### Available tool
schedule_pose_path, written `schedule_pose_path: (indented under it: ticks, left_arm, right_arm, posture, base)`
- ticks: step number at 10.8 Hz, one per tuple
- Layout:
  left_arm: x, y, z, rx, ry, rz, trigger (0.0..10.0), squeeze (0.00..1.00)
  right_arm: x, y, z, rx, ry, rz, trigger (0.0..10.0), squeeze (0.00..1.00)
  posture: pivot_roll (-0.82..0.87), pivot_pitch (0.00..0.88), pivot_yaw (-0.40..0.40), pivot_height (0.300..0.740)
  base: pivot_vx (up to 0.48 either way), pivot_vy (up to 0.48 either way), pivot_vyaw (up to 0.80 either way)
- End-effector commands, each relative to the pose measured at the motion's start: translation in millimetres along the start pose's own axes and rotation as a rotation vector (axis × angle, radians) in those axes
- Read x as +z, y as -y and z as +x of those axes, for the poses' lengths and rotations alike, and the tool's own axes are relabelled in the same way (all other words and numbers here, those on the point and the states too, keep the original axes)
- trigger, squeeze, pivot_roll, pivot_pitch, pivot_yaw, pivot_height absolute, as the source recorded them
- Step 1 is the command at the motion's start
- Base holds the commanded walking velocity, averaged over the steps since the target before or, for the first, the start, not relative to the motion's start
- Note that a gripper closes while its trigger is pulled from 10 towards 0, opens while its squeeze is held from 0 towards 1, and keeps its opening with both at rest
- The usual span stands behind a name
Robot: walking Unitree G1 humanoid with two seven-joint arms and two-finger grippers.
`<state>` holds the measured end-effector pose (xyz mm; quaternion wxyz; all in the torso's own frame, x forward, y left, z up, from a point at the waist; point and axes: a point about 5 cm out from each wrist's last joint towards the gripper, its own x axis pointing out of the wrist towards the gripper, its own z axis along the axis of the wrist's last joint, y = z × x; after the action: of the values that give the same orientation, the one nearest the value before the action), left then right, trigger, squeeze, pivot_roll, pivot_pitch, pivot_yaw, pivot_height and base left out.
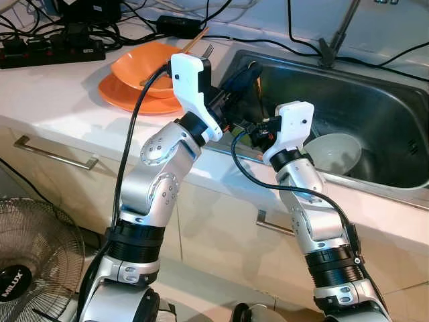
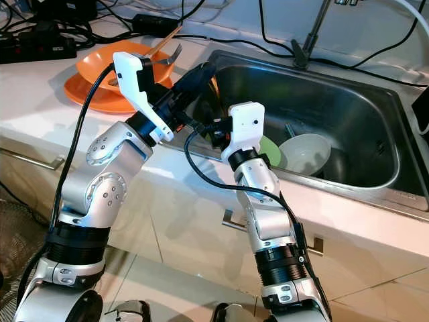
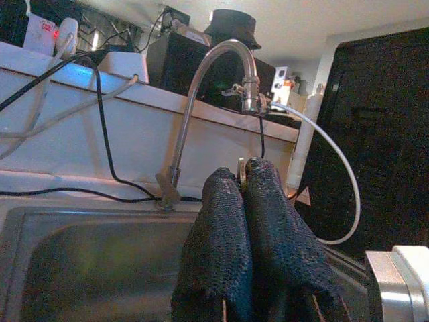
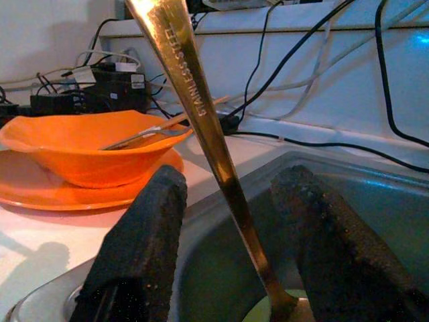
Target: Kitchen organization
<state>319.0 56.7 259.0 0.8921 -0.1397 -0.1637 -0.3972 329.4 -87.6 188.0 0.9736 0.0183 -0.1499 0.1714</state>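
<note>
The gold spoon (image 4: 201, 114), stamped "STAINLESS STEEL" on its handle, is seen in the right wrist view standing between the two black fingers (image 4: 137, 248) of the right tool (image 4: 231, 248), which are spread apart and touch it on neither side; the tool is thus released. The long axis of the spoon runs steeply, the handle end pointing up and away toward the orange dishes and the narrow neck pointing down toward a green dish (image 4: 258, 312) in the sink; what holds the spoon cannot be told.

The left tool (image 3: 244, 221) is clenched, its two fingers pressed together, and a thin sliver of metal is just visible at their tips; whether something is gripped cannot be told. It is held over the near-left corner of the steel sink (image 2: 362, 114), pointing toward the curved tap (image 3: 201, 87) at about 1 o'clock.

In the head views the right tool (image 2: 213, 134) is held just beside the left one, at the sink's near-left rim, and is turned toward 9 o'clock. A white bowl (image 2: 305, 153) lies in the sink at about 3 o'clock from the right wrist, with the green dish (image 2: 270, 151) touching its left side.

On the table (image 1: 60, 100), at about 10 o'clock from the tools, an orange bowl (image 1: 144, 67) sits on an orange plate (image 1: 127, 99), with a fork (image 1: 201, 52) and chopstick resting in the bowl.
</note>
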Motion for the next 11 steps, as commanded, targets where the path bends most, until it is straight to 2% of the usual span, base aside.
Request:
schedule_pose_path:
  ticks: [1, 11]
  left_arm:
    - [1.4, 3.5, -0.1, -0.016, 0.008, -0.008, 10.0, 0.00]
    - [1.1, -4.4, -2.5, 0.021, 0.013, -0.038, 10.0, 0.00]
  right_arm:
    - [3.3, 2.4, 1.7, -0.009, 0.020, -0.002, 0.0, 0.00]
    - [5.5, -3.3, -0.1, 0.039, 0.046, 0.030, 0.0, 0.00]
  posture:
    - [0.11, 0.090, -0.047, 0.740]
    - [0.11, 0.094, -0.052, 0.740]
  base:
    - [0.000, 0.000, 0.00]
    - [0.000, 0.000, 0.00]
